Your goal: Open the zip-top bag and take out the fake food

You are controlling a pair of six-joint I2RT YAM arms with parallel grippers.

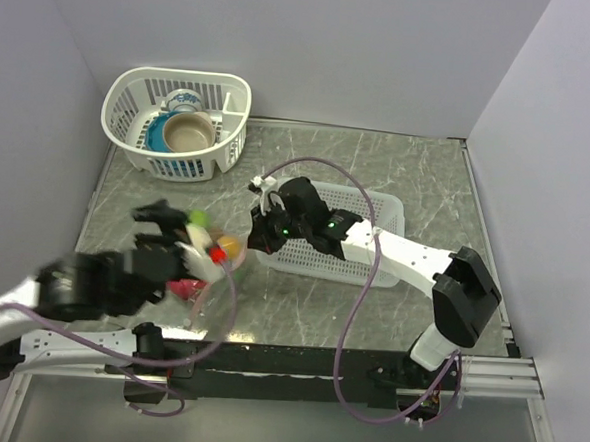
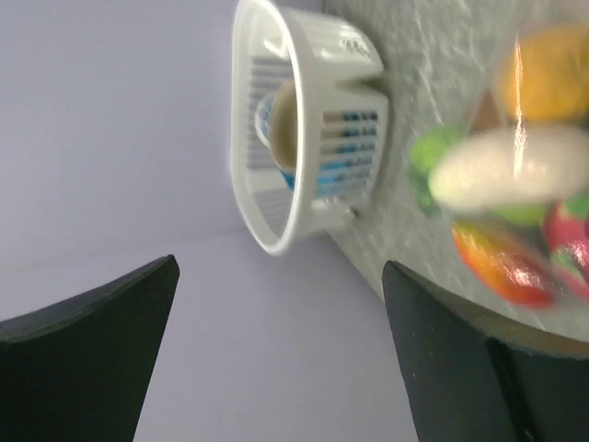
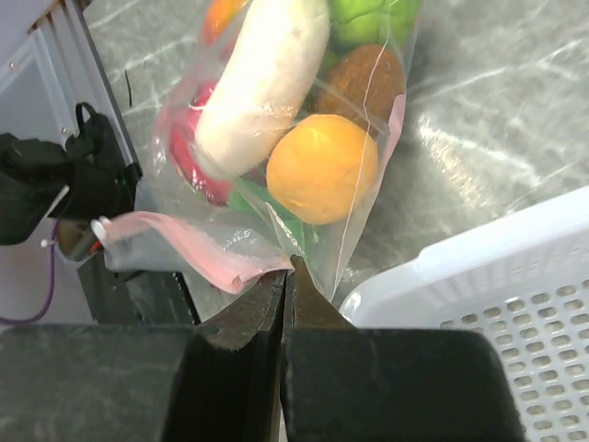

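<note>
The clear zip-top bag (image 1: 209, 276) lies at the table's front left, with fake food (image 1: 219, 246) inside. In the right wrist view the bag (image 3: 175, 207) holds a white oblong (image 3: 262, 83), an orange fruit (image 3: 322, 166), a green piece (image 3: 368, 18) and a red piece (image 3: 189, 157). My right gripper (image 3: 290, 267) is shut on the bag's edge by the pink zipper strip (image 3: 198, 247); it also shows in the top view (image 1: 262, 234). My left gripper (image 2: 281, 267) is open and empty, just left of the bag (image 2: 515, 175); it shows in the top view (image 1: 169, 230).
A round white basket (image 1: 129, 146) with bowls and a cup stands at the back left, also in the left wrist view (image 2: 253, 184). A rectangular white mesh basket (image 1: 376, 201) sits under my right arm, its corner close to the bag (image 3: 479, 276).
</note>
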